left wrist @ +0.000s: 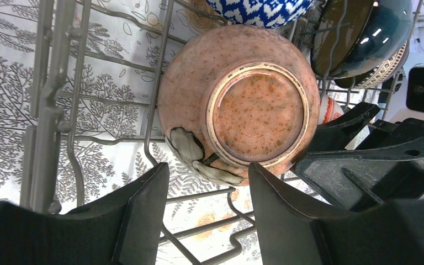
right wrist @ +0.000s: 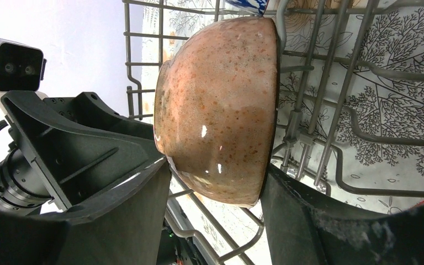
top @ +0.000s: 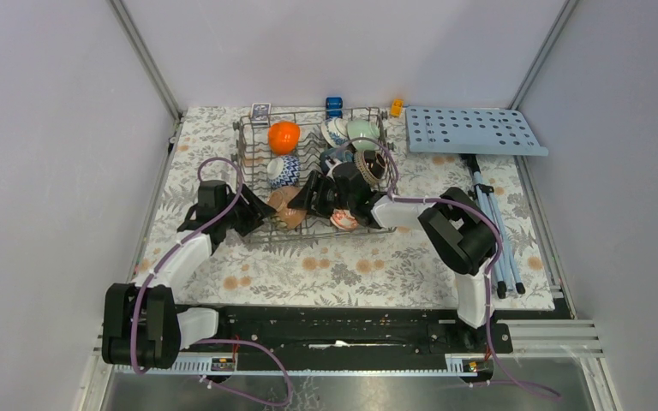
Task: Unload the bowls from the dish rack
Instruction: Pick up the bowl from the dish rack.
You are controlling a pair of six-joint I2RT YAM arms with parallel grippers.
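Note:
The grey wire dish rack [top: 308, 236] stands mid-table with several bowls in it. A pinkish-brown speckled bowl [top: 290, 211] stands on edge at the rack's front left. My right gripper [right wrist: 218, 164] reaches in from the right and is closing on this bowl [right wrist: 221, 110], one finger at the rim and one at the foot. My left gripper [left wrist: 208, 165] is part shut just outside the rack, its fingertips at the lower edge of the bowl's underside [left wrist: 256, 107]. Further back sit an orange bowl [top: 284, 136], a blue-and-white bowl [top: 283, 170] and a pale green bowl [top: 361, 130].
A red-and-white bowl [top: 343, 220] lies under the right arm, a dark patterned bowl [top: 368, 164] behind it. A light-blue board with holes [top: 475, 130] lies back right, blue rods [top: 490, 231] below it. Small blue [top: 334, 105] and orange [top: 396, 107] toys sit behind the rack.

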